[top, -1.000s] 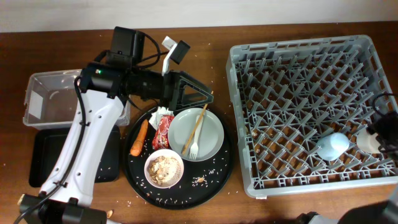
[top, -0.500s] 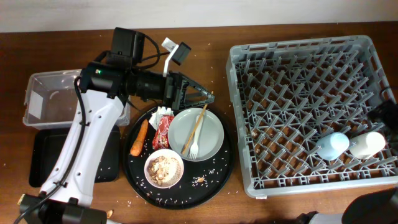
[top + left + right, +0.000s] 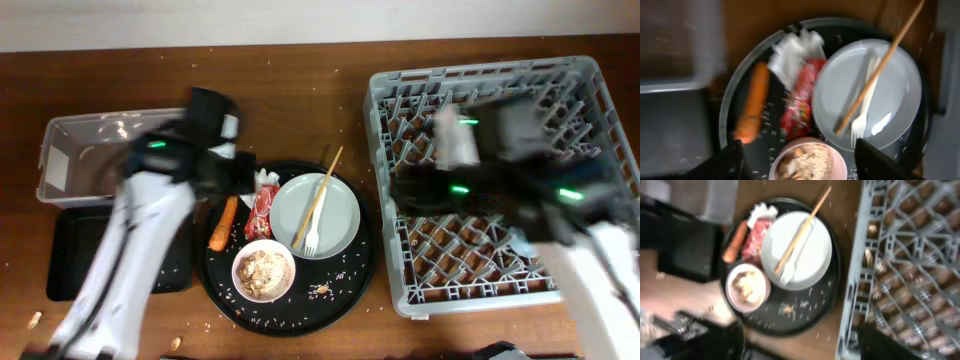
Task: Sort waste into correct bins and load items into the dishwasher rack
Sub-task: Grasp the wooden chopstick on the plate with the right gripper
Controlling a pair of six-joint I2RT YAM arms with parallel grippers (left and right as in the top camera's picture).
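On the round black tray [image 3: 345, 285] lie the pale plate [image 3: 335, 215] with the chopstick [image 3: 322, 188] and white fork [image 3: 312, 238] on it, the carrot [image 3: 223, 222], the red wrapper [image 3: 262, 205], the tissue [image 3: 264, 180] and the bowl of scraps [image 3: 264, 270]. My left gripper [image 3: 799, 150] is open and empty above the carrot [image 3: 752, 107] and wrapper [image 3: 799, 100]. My right gripper [image 3: 800, 337] is open and empty above the left edge of the rack. The right arm blurs across the rack [image 3: 480, 90] and hides the cups.
The clear tub [image 3: 75, 160] stands at the far left, with the shallow black tray [image 3: 65, 260] in front of it. Rice grains are scattered on the round tray and on the table. Both arms are motion-blurred.
The right arm swung from the rack's right edge leftward across the rack. The left arm turned and moved down-left, its gripper now over the round tray's left side.
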